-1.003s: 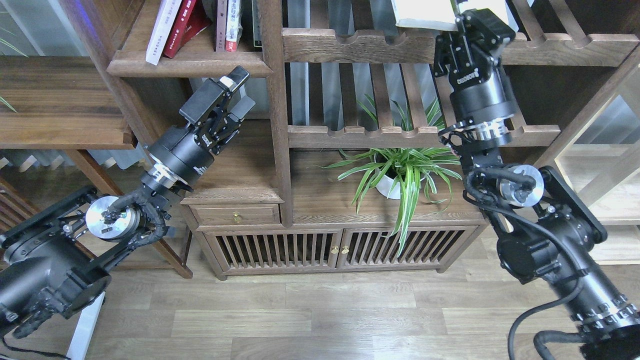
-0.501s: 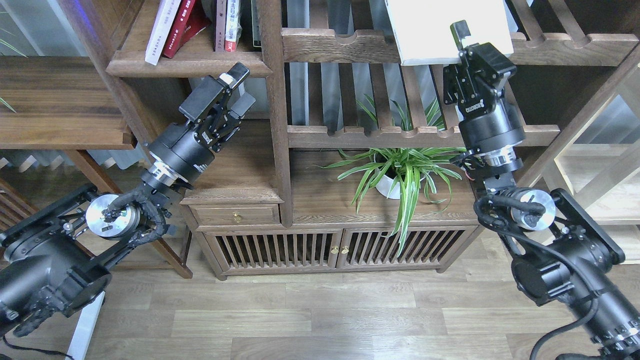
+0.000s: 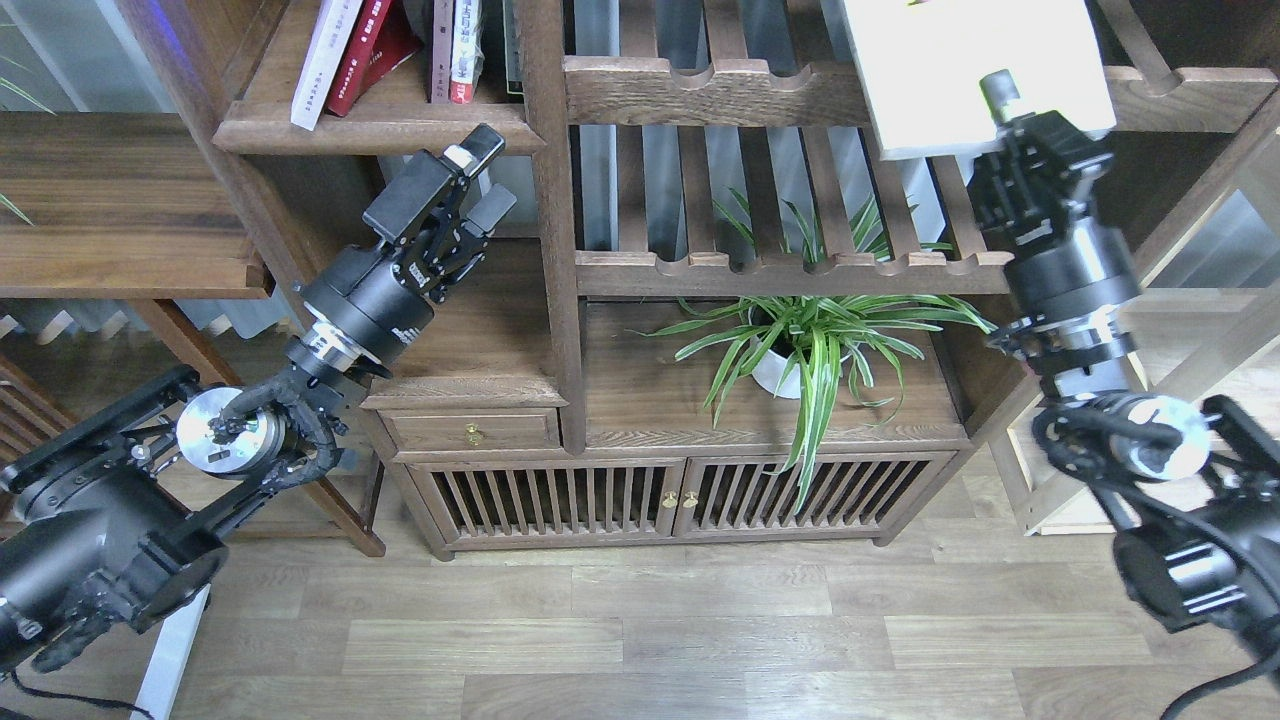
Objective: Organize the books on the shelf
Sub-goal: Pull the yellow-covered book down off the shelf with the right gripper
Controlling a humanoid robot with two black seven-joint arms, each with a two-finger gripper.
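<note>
Books (image 3: 385, 50) on shelf (image 3: 380, 128), plant (image 3: 800, 345) lower right.

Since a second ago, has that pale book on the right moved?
Yes. The pale book, held by the right pincer, came rightward and out along the scalloped rail.

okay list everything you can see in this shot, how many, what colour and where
Pale book: one, white, top right, held over the slatted rack.
Shelved books: several, white and red spines, upright or leaning on the shelf at top left.
Slatted racks: two, dark brown, centre and right.
Potted plant: one, green leaves, white pot, on the cabinet top.
Cabinet: one, dark brown, slatted doors, brass knobs, bottom centre.
Floor: pale wood planks.
Left pincer: black, open, below the shelf.
Right pincer: black, gripping the pale book.
</note>
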